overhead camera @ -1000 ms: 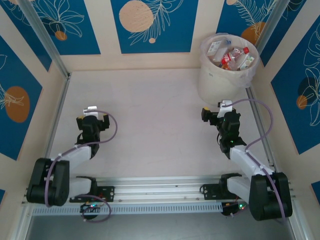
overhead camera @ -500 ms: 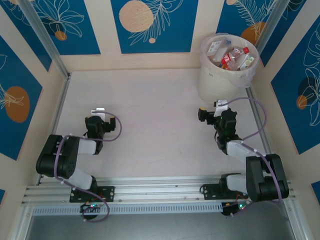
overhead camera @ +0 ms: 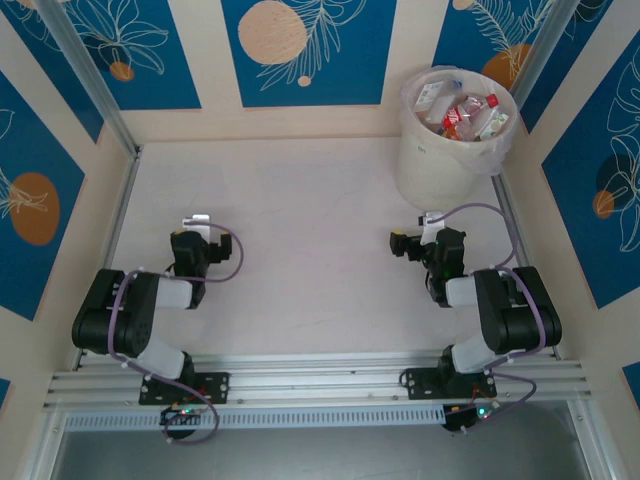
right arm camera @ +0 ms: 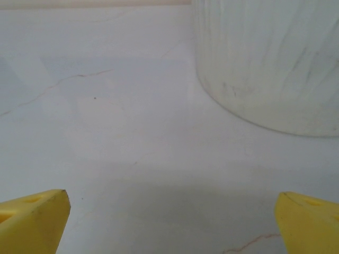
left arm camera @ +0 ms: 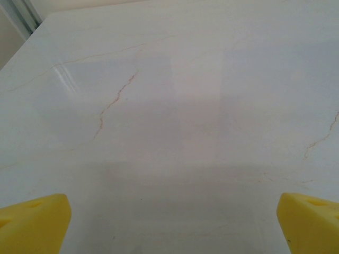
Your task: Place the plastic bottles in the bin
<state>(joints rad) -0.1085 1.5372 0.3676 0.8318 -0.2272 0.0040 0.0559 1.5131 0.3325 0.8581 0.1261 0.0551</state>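
Right end effector [right arm camera: 172, 222]: yellow fingertips [right arm camera: 32, 219] sit in the lower left and lower right corners of the frame, spread wide, with bare worktop [right arm camera: 106, 132] between them. The bin [right arm camera: 270, 58] takes the upper right: a cream-white curved wall with faint vertical streaks and a few scuffs, its base resting on the worktop, well apart from both fingertips. The worktop is pale and glossy, with a thin brownish vein [right arm camera: 58, 84] running across the left side, a second one near the bottom right edge, and a soft shadow band [right arm camera: 175, 185] across the lower frame.
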